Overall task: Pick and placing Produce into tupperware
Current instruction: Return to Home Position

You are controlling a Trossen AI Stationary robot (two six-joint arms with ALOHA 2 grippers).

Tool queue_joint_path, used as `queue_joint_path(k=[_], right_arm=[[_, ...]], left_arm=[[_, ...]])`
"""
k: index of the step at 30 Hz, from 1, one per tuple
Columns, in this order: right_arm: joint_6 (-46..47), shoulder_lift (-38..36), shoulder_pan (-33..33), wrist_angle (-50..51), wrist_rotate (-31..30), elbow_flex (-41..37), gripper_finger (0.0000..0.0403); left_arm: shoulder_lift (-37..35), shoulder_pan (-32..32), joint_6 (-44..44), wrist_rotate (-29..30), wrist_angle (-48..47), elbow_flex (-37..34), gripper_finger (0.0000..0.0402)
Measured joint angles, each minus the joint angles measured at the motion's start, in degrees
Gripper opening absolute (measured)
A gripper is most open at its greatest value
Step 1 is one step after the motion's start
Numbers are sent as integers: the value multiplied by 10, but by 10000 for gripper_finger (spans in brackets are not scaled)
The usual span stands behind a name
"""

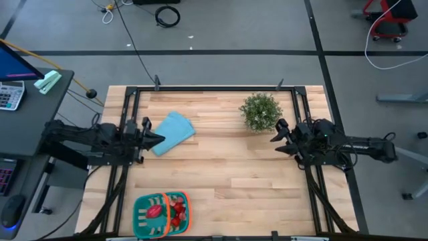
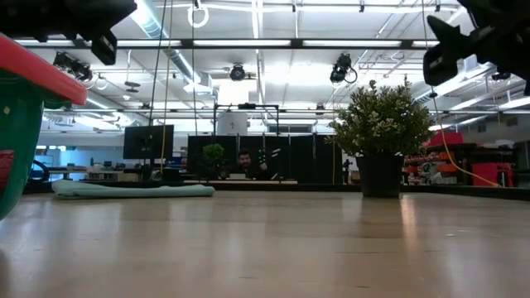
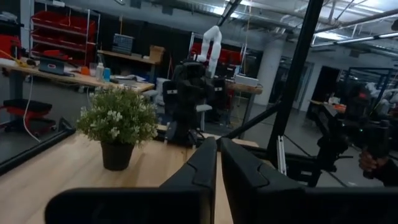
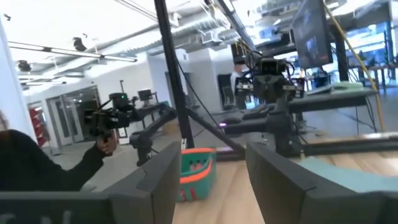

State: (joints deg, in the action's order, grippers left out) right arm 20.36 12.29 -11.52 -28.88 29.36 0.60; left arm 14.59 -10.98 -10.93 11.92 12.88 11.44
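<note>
1. Produce (image 1: 178,213) lies inside the tupperware (image 1: 142,224). In the high view, a cluster of red pieces fills the half to the right of the orange band. One reddish-pink piece lies in the half to its left. The pieces are too small to tell apart by kind.
2. The tupperware stands at the near edge of the counter (image 1: 234,181), toward the left arm's side. In the low view its teal wall (image 2: 21,124) and red-orange rim fill the left edge of the picture. In the right wrist view it shows far off (image 4: 196,186), between that arm's two fingers.
3. No loose pieces show on the bare wood around the container.
4. The left tool (image 1: 160,138) is raised above the counter at the left frame. Its tip is over the edge of the light blue cloth (image 1: 172,132). In its wrist view the fingers (image 3: 202,165) are drawn together with only a thin slit between them, and they hold nothing.
5. The right tool (image 1: 275,134) is raised at the right frame, just beside the potted plant (image 1: 261,111). Its fingers (image 4: 165,168) are partly open and they hold nothing.
6. The cloth and the plant sit on the far half of the counter, well apart from the tupperware.
</note>
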Motion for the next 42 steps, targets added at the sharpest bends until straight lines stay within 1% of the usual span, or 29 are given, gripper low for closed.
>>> queue_joint_path(k=[4,7,11,16,22,27,36,38,42], right_arm=[[-14,1,6,2,0,0,188],[-45,1,8,8,-2,0,188],[-58,2,8,13,-28,0,188],[-32,2,8,19,-45,2,188],[23,1,8,21,-45,15,188],[25,1,8,21,-45,15,188],[26,1,8,23,-45,16,188],[25,1,8,23,-45,16,188],[25,1,8,23,-45,16,188]], left_arm=[[0,0,-4,0,0,-22,31],[0,0,-4,0,6,-37,26],[0,-1,-7,0,32,-58,20],[0,-2,-7,0,95,-109,20],[0,-2,-19,-6,93,-108,29],[0,-2,-26,-6,32,-109,24],[0,-2,-95,-6,-73,-109,14],[0,-2,-101,-6,-90,-109,17],[0,-2,-106,-7,-93,-109,24]])
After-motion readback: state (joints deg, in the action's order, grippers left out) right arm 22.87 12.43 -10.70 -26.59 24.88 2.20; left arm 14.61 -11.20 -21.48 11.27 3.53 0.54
